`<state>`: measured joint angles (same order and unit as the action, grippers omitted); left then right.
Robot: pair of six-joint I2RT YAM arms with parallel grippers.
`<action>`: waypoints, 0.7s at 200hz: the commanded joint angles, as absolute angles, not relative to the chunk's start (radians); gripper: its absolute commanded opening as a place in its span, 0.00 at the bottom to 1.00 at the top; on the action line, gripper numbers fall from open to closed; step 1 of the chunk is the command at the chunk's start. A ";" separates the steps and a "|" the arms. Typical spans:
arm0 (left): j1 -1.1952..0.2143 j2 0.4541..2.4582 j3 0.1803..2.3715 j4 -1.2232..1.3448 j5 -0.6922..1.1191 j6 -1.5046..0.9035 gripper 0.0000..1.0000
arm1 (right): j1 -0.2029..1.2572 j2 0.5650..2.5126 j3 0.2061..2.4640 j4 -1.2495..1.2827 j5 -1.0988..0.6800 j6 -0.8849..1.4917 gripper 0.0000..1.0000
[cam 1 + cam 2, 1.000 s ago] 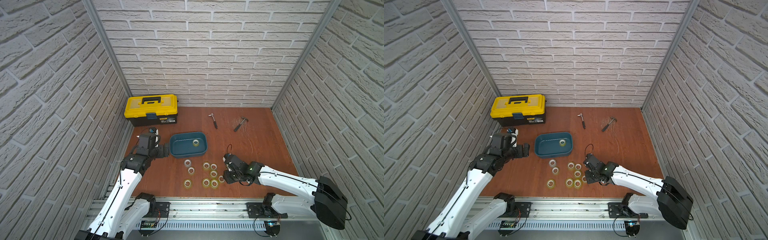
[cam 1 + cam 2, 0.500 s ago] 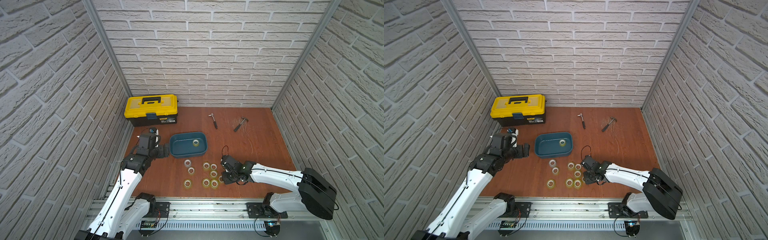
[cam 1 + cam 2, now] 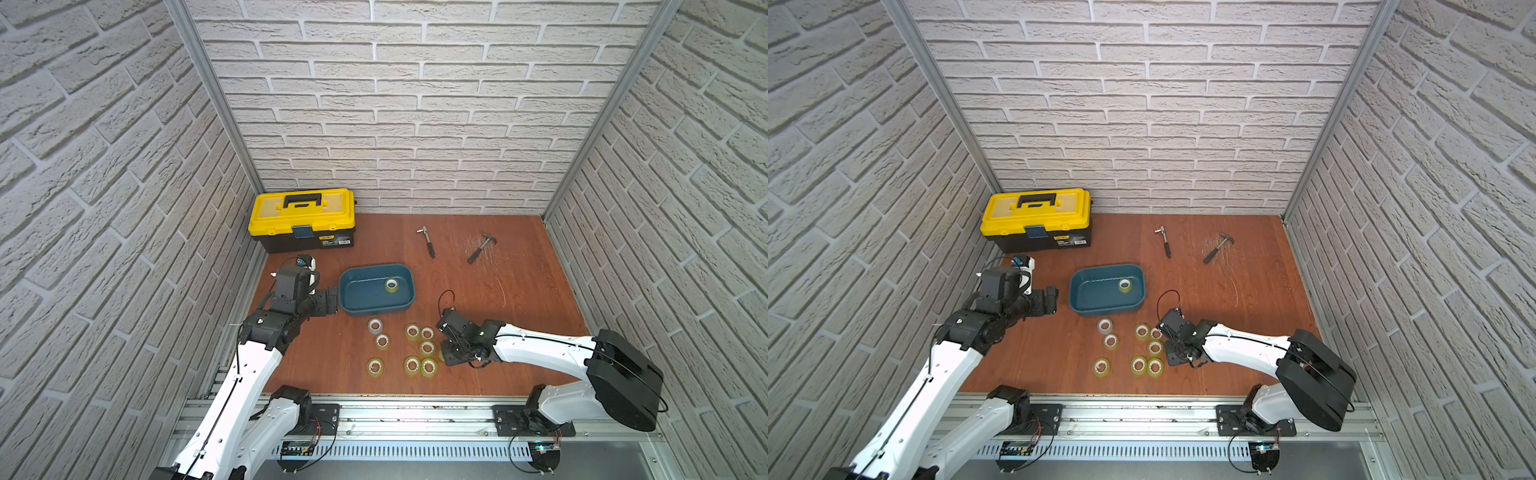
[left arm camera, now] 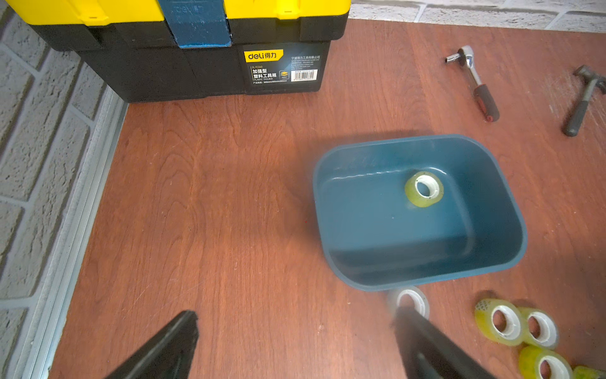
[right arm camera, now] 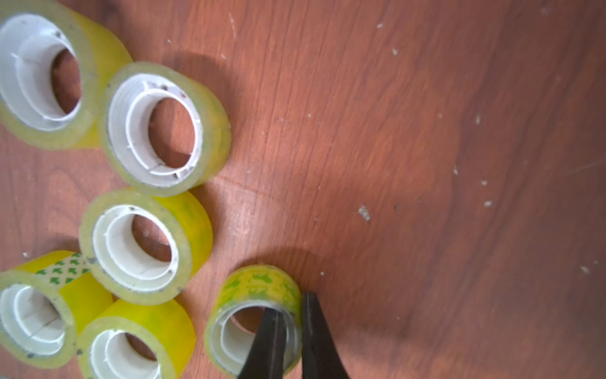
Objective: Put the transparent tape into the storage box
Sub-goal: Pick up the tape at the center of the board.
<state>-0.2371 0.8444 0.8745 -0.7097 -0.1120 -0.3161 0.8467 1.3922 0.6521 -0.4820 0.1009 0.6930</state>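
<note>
While the transparent tape roll (image 5: 259, 285) sits on the desk (image 3: 519, 299) on the robot's side of the storage box (image 3: 376, 311), off its right front corner, the right fingers (image 5: 316, 338) pinch its wall, one inside the white core and one outside. Other rolls (image 3: 412, 331) lie loose on that same side of the storage box, one roll (image 3: 392, 285) lies inside it near its far right corner, and the left fingers (image 4: 164, 351) stand spread just beside its left end. Beyond the storage box, a yellow-lidded toolbox (image 3: 303, 212) stands to the far left, with a ratchet (image 3: 428, 243) and a hammer (image 3: 480, 248) to the far right.
</note>
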 commanded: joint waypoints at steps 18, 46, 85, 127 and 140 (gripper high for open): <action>-0.242 0.866 0.898 -0.708 -0.119 -0.315 0.98 | 0.857 1.332 0.639 -0.525 0.124 0.705 0.02; -0.241 0.872 0.898 -0.708 -0.123 -0.314 0.98 | 0.857 1.295 0.690 -0.588 0.142 0.673 0.03; -0.241 0.876 0.897 -0.705 -0.121 -0.313 0.98 | 0.857 1.241 0.779 -0.645 0.158 0.650 0.03; -0.242 0.865 0.907 -0.649 -0.165 -0.254 0.98 | 0.857 1.263 0.943 -0.684 0.155 0.578 0.03; -0.242 0.877 0.914 -0.614 -0.202 -0.234 0.98 | 0.857 1.302 1.002 -0.694 0.157 0.543 0.02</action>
